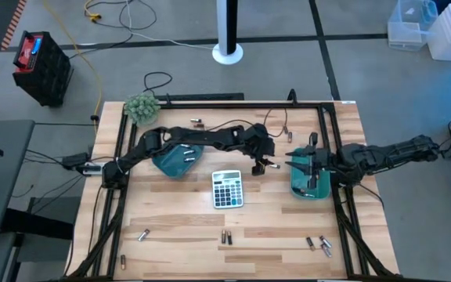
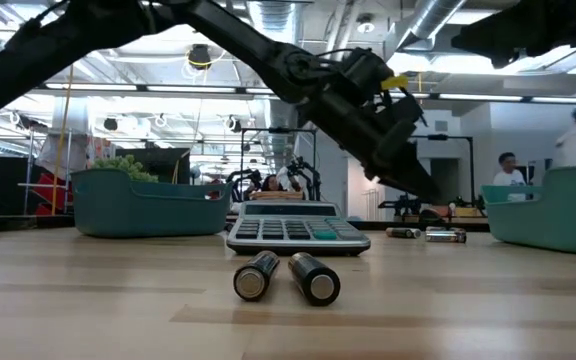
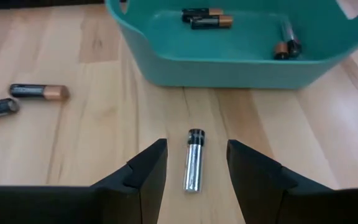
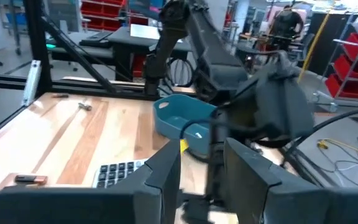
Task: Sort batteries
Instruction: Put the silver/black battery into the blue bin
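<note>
My left gripper (image 3: 194,177) is open and low over the table, between the calculator and the right teal tray (image 1: 313,188). A silvery battery with a dark cap (image 3: 194,167) lies flat on the wood between its fingers, touching neither. Beyond it, the tray (image 3: 229,62) holds several batteries (image 3: 207,20). Two more batteries (image 3: 39,92) lie on the wood to one side. In the high view the left gripper (image 1: 263,163) faces the right gripper (image 1: 292,163). My right gripper (image 4: 201,177) hovers open over the right tray's left end and holds nothing.
A grey calculator (image 1: 227,189) sits mid-table, and a second teal tray (image 1: 174,160) lies under the left arm. Loose batteries lie near the front edge (image 1: 225,236) (image 1: 318,245) (image 1: 143,233) and near the far rail (image 1: 196,123). A green plant (image 1: 142,106) stands at the far left corner. People show in the room behind.
</note>
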